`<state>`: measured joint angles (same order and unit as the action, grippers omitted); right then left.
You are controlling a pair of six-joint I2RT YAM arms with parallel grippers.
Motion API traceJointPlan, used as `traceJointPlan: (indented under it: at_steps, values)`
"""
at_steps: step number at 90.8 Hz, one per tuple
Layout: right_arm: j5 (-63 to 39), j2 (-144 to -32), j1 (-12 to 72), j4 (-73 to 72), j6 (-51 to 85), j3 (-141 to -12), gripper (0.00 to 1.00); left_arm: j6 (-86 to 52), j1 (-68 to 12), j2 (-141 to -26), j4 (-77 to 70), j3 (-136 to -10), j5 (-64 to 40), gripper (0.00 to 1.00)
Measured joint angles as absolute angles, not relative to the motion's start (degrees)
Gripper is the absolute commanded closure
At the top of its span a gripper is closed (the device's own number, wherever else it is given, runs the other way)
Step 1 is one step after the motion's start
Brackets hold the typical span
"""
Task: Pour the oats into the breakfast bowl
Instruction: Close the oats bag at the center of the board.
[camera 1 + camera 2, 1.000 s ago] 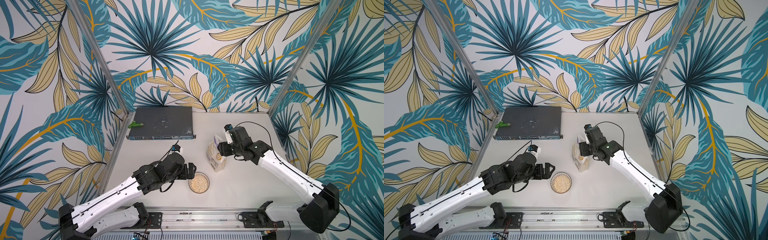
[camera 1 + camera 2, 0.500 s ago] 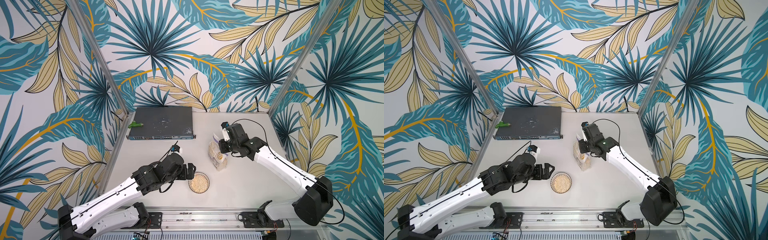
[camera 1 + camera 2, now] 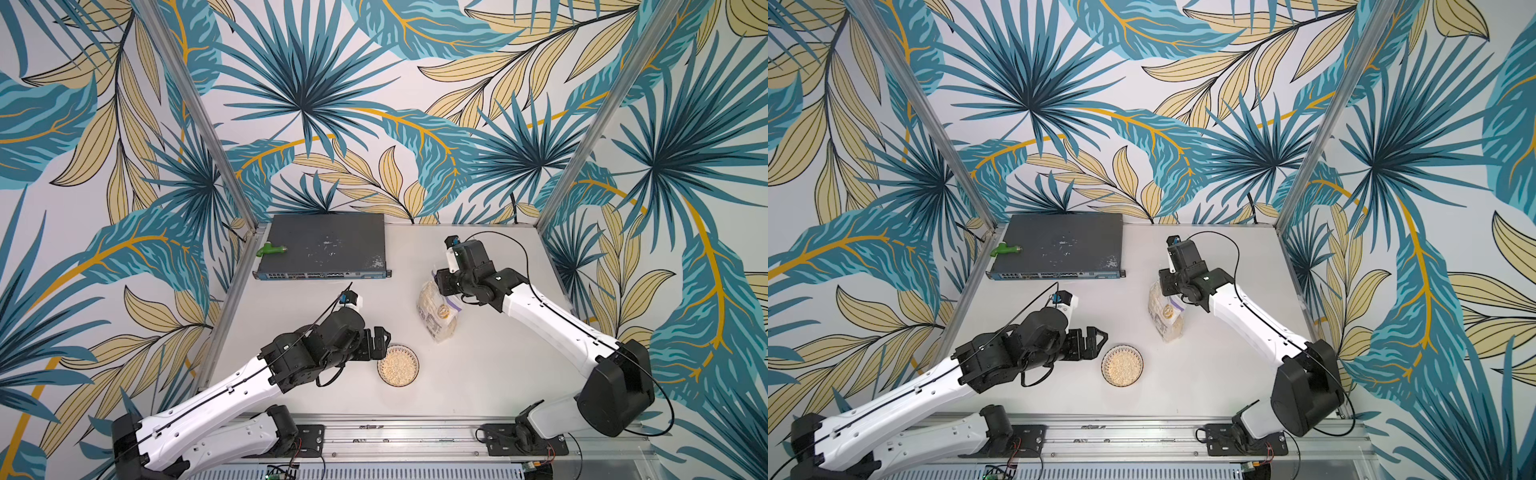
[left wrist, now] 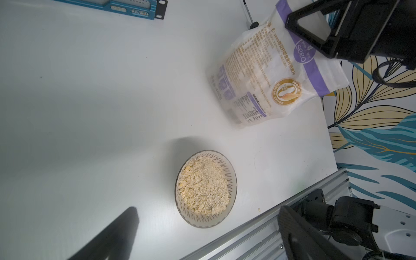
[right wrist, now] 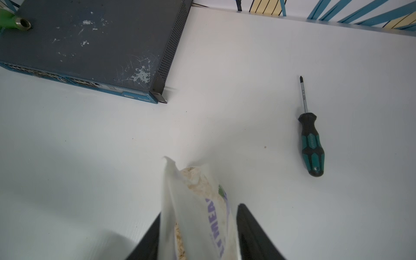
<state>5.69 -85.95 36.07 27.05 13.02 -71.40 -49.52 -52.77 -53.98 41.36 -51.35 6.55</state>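
**Bowl is full, bag stands in my right claw**

From here the pour itself looks done. The small round breakfast bowl (image 4: 203,221), white inside with a dark dotted pattern and a dark rim, sits on the white table (image 3: 478,374) near the front rail. It is heaped close to the rim with pale beige oat flakes (image 4: 203,185), and I see no spill around it.

The clear plastic bag of oats (image 3: 436,316), with its white-and-purple label and round gold emblem, stands roughly upright on its base. It is farther back on the table than the bowl, to the bowl's right, and apart from it. Plenty of flakes show through the plastic.

My right gripper (image 3: 441,282) is at the top of the bag. In the right wrist view its black fingers (image 5: 249,231) sit one on each side of the bag's open mouth, drawn in against the plastic. I read that as a grasp on the bag, though I cannot tell how firm it is. The bag is not lifted.

My left gripper (image 3: 380,344) hovers just beside the bowl on its left. Its jaws are spread wide with nothing between them, and as far as I can see they do not touch the bowl.

I judge that little is left. The bowl has barely any room for more, so the remaining work is probably just to let go of the bag and clear both arms.
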Motion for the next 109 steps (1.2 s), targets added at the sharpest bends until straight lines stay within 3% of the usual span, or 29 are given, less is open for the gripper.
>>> traceJointPlan:
  at_steps: [20, 22, 26, 28, 36, 45, 56, 68, 71, 73, 74, 75, 77, 92, 94, 97, 99, 105, 109]
  values:
    - [2.07, -86.85, 36.05, 28.1, 12.67, -73.69, 1.0, -49.52, -52.77, -53.65, 41.36, -51.31, 6.57, 0.0]
    - [2.07, -86.85, 36.03, 28.14, 12.69, -73.76, 0.88, -49.52, -52.77, -53.56, 41.34, -51.29, 6.57, 0.0]
    - [2.09, -86.85, 36.03, 28.27, 12.99, -73.8, 0.52, -49.54, -52.77, -53.45, 41.36, -51.24, 6.57, 0.0]
    - [2.15, -86.85, 36.03, 28.23, 13.04, -73.84, 0.42, -49.56, -52.77, -53.43, 41.39, -51.24, 6.57, 0.0]
    - [2.61, -86.8, 36.03, 27.66, 13.04, -75.09, 0.26, -49.8, -52.77, -53.32, 41.39, -51.22, 6.57, 0.0]
    - [3.68, -86.8, 36.01, 26.68, 12.58, -76.71, 0.25, -49.95, -52.77, -53.3, 41.36, -51.2, 6.57, 0.0]
    - [4.6, -88.07, 35.86, 26.17, 11.92, -78.3, 0.26, -49.95, -52.77, -53.3, 41.36, -51.2, 6.59, 0.0]
    - [4.84, -92.07, 35.31, 25.96, 10.98, -80.2, 0.34, -49.89, -52.77, -53.3, 41.08, -51.18, 6.13, 0.0]
    - [4.82, -92.97, 35.22, 25.98, 10.83, -80.55, 0.44, -49.82, -52.77, -53.3, 40.84, -51.18, 5.74, 0.0]
    - [4.69, -93.62, 35.11, 26.02, 10.61, -80.82, 0.56, -49.71, -52.77, -53.3, 40.69, -51.18, 5.43, 0.0]
    - [4.69, -93.91, 35.11, 26.02, 10.46, -80.93, 0.66, -49.69, -52.77, -53.3, 40.6, -51.18, 5.26, 0.0]
    - [4.64, -94.15, 35.09, 26.02, 10.04, -81.03, 0.85, -49.58, -52.77, -53.28, 40.51, -51.18, 5.17, 0.0]
    - [4.54, -94.7, 35.03, 26.0, 10.13, -81.25, 0.99, -49.45, -52.77, -53.25, 40.25, -51.18, 4.84, 0.0]
    - [3.33, -95.7, 34.96, 26.44, 9.56, -81.78, 1.0, -47.48, -52.77, -52.53, 39.46, -51.2, 3.6, 0.0]
    - [3.31, -95.68, 34.96, 26.46, 9.58, -81.78, 0.85, -46.89, -52.77, -52.25, 39.42, -51.2, 3.55, 0.0]
    - [3.29, -95.53, 34.96, 26.5, 9.58, -81.78, 0.49, -46.15, -52.82, -51.75, 39.38, -51.2, 3.62, 0.0]
    - [3.2, -95.33, 34.96, 26.52, 9.98, -81.78, 0.36, -45.58, -52.84, -51.35, 39.38, -51.2, 3.7, 0.0]
    - [3.16, -94.0, 34.96, 26.55, 10.11, -81.58, 0.15, -44.14, -52.95, -49.76, 39.44, -51.24, 4.97, 0.0]
    - [3.03, -92.23, 34.96, 26.17, 10.35, -80.79, 0.09, -43.2, -53.01, -48.47, 39.46, -51.27, 6.46, 0.0]
